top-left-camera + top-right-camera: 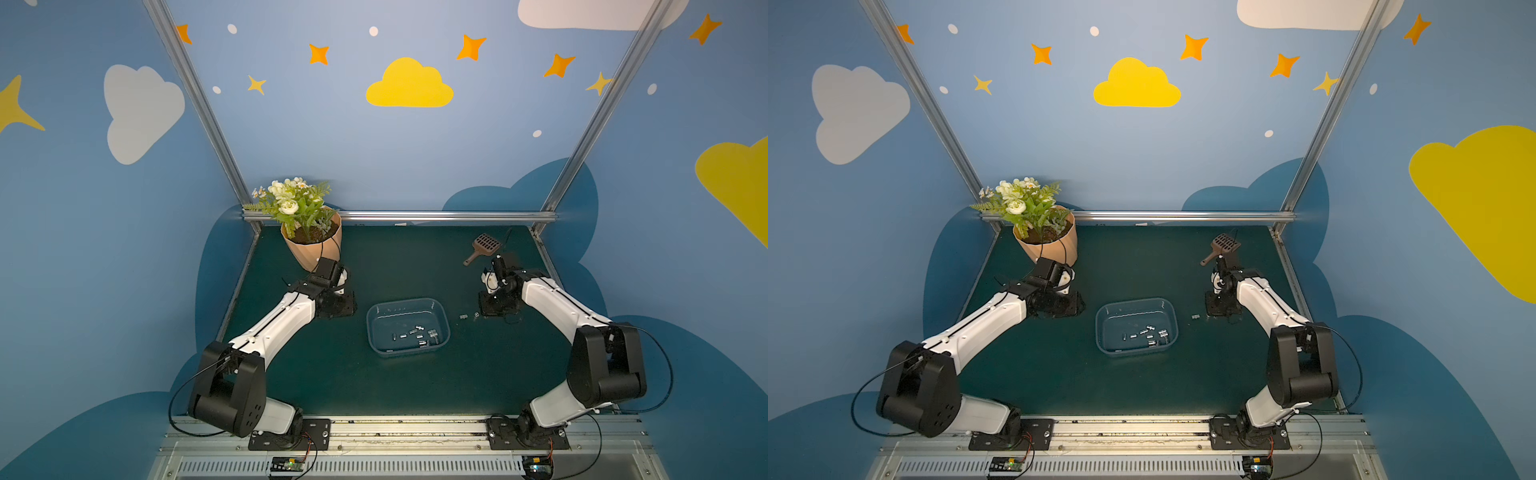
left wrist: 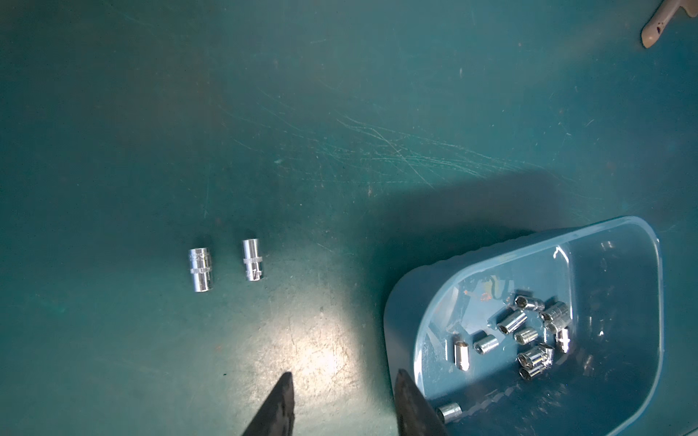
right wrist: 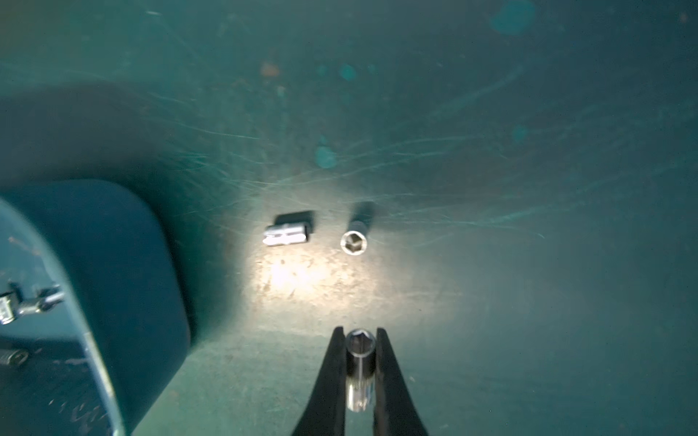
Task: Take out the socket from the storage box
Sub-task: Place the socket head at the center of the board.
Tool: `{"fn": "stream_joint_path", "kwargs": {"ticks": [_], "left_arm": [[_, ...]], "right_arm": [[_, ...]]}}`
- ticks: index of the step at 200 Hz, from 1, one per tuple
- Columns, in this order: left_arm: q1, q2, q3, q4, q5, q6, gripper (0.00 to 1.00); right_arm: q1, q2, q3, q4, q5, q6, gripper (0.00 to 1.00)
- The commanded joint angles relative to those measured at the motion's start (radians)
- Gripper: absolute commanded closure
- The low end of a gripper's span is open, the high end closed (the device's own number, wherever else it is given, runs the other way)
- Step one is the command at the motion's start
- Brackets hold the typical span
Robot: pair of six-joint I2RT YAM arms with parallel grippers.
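While right fingers (image 3: pixel 332 372) pinch a socket (image 3: pixel 360 362), loose socket (image 2: pixel 252 265) nearby, engraving illegible.

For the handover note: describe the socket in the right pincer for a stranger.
On the green mat, start at the blue storage box and look right, past two loose sockets. The socket there is the only one clamped between the black fingers of the right pincer.

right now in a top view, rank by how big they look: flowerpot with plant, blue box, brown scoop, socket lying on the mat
1. flowerpot with plant
2. blue box; about the same as the pot alone
3. brown scoop
4. socket lying on the mat, by far the smallest
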Motion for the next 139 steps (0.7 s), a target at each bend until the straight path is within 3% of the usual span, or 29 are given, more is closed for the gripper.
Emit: {"fn": "stream_joint_path", "kwargs": {"ticks": [1,80,139], "left_arm": [[-0.003,0.014,0.024,-0.007,0.006,0.008,0.55],[-0.004,0.020,0.029,-0.010,0.010,0.010,0.55],[-0.005,0.011,0.019,-0.008,0.003,0.009,0.55]], "right_arm": [[-0.018,0.023,-0.010,0.022,-0.002,0.015,0.92],[-0.032,0.192,-0.003,0.037,0.025,0.033,0.90],[-0.030,0.234,0.012,0.031,0.019,0.035,0.89]]}}
